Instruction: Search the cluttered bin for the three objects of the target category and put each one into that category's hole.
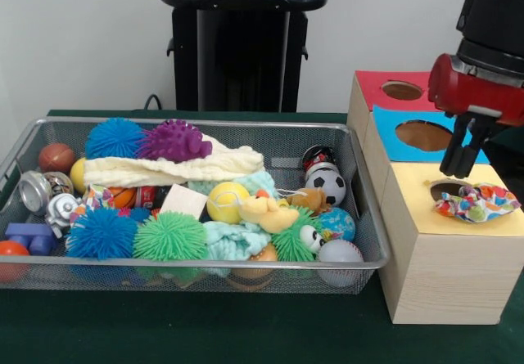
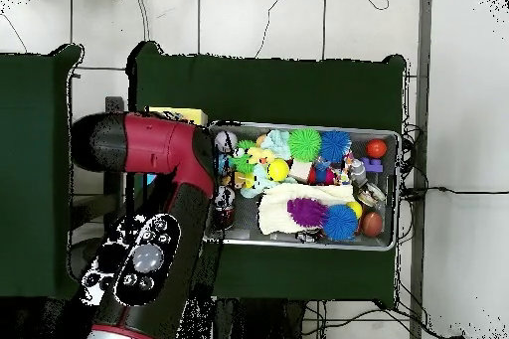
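The wire-mesh bin [image 1: 196, 263] fills the left of the front view, packed with toys. It also shows in the overhead view [image 2: 390, 188]. One dotted white fabric piece [image 1: 477, 203] lies on the yellow top [image 1: 499, 226] of the nearest wooden box. It lies beside the round hole [image 1: 444, 188] and partly over its right edge. My gripper [image 1: 461, 168] hangs just above the hole and the piece, touching nothing, its fingers closed and empty. Another dotted piece [image 1: 96, 194] peeks out at the bin's left, near a silver bell. In the overhead view my arm hides the gripper.
A blue-topped box [image 1: 391, 131] and a red-topped box [image 1: 372, 87] stand behind the yellow one. In the bin lie a cream waffle cloth [image 1: 176, 168], a mint-green cloth [image 1: 232, 240], spiky balls [image 1: 170, 235] and a small football [image 1: 330, 186]. The pedestal [image 1: 241, 45] stands behind.
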